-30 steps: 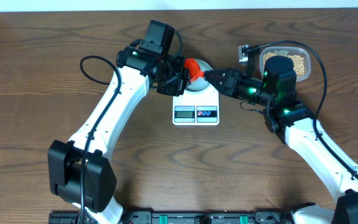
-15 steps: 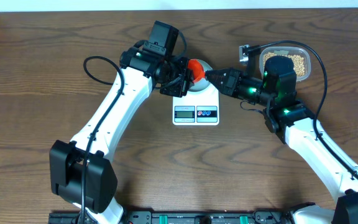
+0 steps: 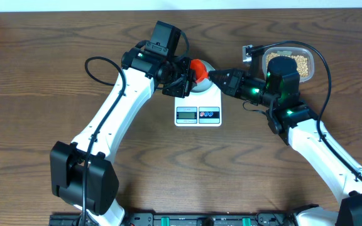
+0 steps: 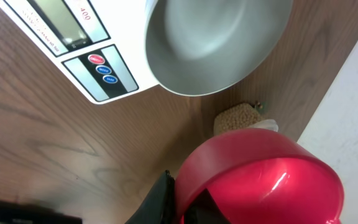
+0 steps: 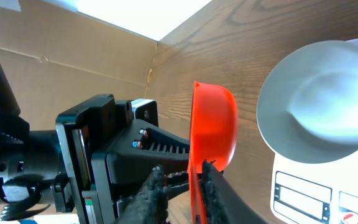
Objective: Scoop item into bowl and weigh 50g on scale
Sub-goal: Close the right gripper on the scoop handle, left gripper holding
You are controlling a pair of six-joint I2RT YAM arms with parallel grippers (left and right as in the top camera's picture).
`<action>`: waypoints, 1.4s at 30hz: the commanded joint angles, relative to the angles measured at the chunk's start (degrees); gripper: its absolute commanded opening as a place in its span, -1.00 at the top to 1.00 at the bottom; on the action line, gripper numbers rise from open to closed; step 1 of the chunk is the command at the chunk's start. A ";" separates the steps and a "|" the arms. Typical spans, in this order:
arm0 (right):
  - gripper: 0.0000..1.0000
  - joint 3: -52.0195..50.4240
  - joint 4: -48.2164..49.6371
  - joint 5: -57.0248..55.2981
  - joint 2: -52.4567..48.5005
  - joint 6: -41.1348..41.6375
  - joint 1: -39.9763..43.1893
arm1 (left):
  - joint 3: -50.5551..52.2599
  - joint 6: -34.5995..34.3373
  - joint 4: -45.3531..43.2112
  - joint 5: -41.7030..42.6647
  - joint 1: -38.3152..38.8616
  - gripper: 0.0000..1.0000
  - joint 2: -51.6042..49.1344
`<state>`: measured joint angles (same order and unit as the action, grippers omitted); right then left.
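Handing over: empty red scoop (image 3: pixel 197 68), on edge between both grippers.
Left gripper (image 4: pixel 178 200): clamped on the scoop.
Right gripper (image 5: pixel 180 177): fingers straddle the scoop's handle; cannot tell if pinched.
Bowl (image 4: pixel 216 43): empty, on scale (image 4: pixel 98 68), just beyond left fingertips.
Beans (image 3: pixel 297 61): in tub (image 3: pixel 308 51) behind right wrist.
Advice: seat the right grip squarely before the left lets go.

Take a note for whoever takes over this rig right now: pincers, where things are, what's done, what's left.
Left pincer: shut on the red scoop, which looks empty, beside the bowl.
Right pincer: astride the scoop's edge; grip unclear.
Bowl: empty, sitting on the scale.
Beans: in the clear tub at far right.
Done: bowl on scale.
Left: scoop beans into bowl, weigh out 50g.
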<state>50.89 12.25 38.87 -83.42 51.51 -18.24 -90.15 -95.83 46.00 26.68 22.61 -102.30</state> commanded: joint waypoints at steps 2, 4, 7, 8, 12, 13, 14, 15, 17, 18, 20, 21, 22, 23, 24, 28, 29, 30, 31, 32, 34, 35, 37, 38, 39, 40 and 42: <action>0.55 0.92 0.17 -0.52 -0.22 -0.11 -0.61 | -0.31 -2.47 -0.20 -0.33 0.24 0.85 0.94; 0.49 0.92 0.15 -0.98 -0.22 -0.13 -0.61 | -0.31 -2.47 -0.15 -0.33 0.24 0.86 0.94; 0.38 0.92 0.17 -1.49 -0.22 -0.13 -0.61 | -0.31 -3.26 -0.09 -0.33 0.24 0.87 0.94; 0.35 0.92 0.17 -1.62 -0.22 -0.11 -0.61 | -0.31 -3.80 -0.09 -0.33 0.24 0.85 0.94; 0.39 0.92 0.17 -2.12 -0.22 -0.11 -0.61 | -0.31 -4.61 -0.11 -0.33 0.24 0.86 0.94; 0.42 0.92 0.17 -2.12 -0.22 -0.11 -0.61 | -0.31 -4.59 -0.09 -0.33 0.24 0.85 0.94; 0.48 0.92 0.17 -2.10 -0.22 -0.11 -0.61 | -0.31 -4.59 -0.09 -0.33 0.24 0.85 0.94; 0.53 0.92 0.17 -2.10 -0.22 -0.11 -0.61 | -0.31 -4.59 -0.09 -0.33 0.24 0.85 0.94; 0.59 0.92 0.17 -2.10 -0.22 -0.11 -0.61 | -0.31 -4.61 -0.09 -0.35 0.24 0.85 0.94; 0.59 0.92 0.17 -2.12 -0.22 -0.11 -0.61 | -0.31 -4.63 -0.09 -0.35 0.24 0.86 0.94; 0.60 0.92 0.17 -2.10 -0.22 -0.09 -0.61 | -0.31 -4.87 -0.09 -0.35 0.24 0.86 0.94; 0.61 0.92 0.17 -2.10 -0.22 -0.09 -0.61 | -0.31 -5.09 -0.09 -0.35 0.24 0.86 0.94; 0.63 0.92 0.17 -2.10 -0.22 -0.09 -0.61 | -0.31 -5.25 -0.09 -0.35 0.24 0.86 0.94; 0.63 0.92 0.17 -2.10 -0.22 -0.09 -0.61 | -0.31 -5.44 -0.09 -0.33 0.24 0.85 0.94; 0.63 0.92 0.17 -2.10 -0.22 -0.09 -0.61 | -0.31 -5.44 -0.11 -0.35 0.24 0.86 0.94; 0.67 0.92 0.17 -2.08 -0.22 -0.09 -0.61 | -0.31 -5.44 -0.09 -0.33 0.24 0.86 0.94; 0.69 0.92 0.17 -2.08 -0.22 -0.09 -0.61 | -0.31 -5.44 -0.09 -0.35 0.24 0.85 0.94; 0.71 0.92 0.17 -2.08 -0.22 -0.09 -0.61 | -0.31 -5.46 -0.09 -0.35 0.24 0.85 0.94; 0.79 0.92 0.17 -2.08 -0.22 -0.09 -0.61 | -0.31 -5.44 -0.09 -0.35 0.24 0.86 0.94; 0.83 0.92 0.17 -2.08 -0.22 -0.09 -0.61 | -0.31 -5.44 -0.09 -0.35 0.24 0.86 0.94; 0.86 0.92 0.17 -2.08 -0.22 -0.09 -0.61 | -0.31 -5.44 -0.09 -0.35 0.24 0.85 0.94; 0.93 0.92 0.17 -2.08 -0.22 -0.09 -0.61 | -0.31 -5.44 -0.09 -0.35 0.24 0.86 0.94; 0.97 0.92 0.17 -2.10 -0.22 -0.09 -0.61 | -0.31 -5.44 -0.09 -0.33 0.24 0.85 0.94; 0.98 0.92 0.17 -2.08 -0.22 -0.09 -0.61 | -0.31 -5.42 -0.09 -0.35 0.24 0.86 0.94; 0.98 0.92 0.17 -2.10 -0.22 -0.09 -0.61 | -0.31 -5.44 -0.09 -0.33 0.24 0.86 0.94; 0.97 0.92 0.17 -2.10 -0.22 -0.09 -0.61 | -0.31 -5.42 -0.07 -0.33 0.24 0.85 0.94; 0.98 0.92 0.17 -2.10 -0.22 -0.09 -0.61 | -0.31 -5.42 -0.07 -0.35 0.24 0.85 0.94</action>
<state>50.89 12.23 37.04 -83.42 51.90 -18.24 -90.15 -100.71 45.95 26.68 22.61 -102.30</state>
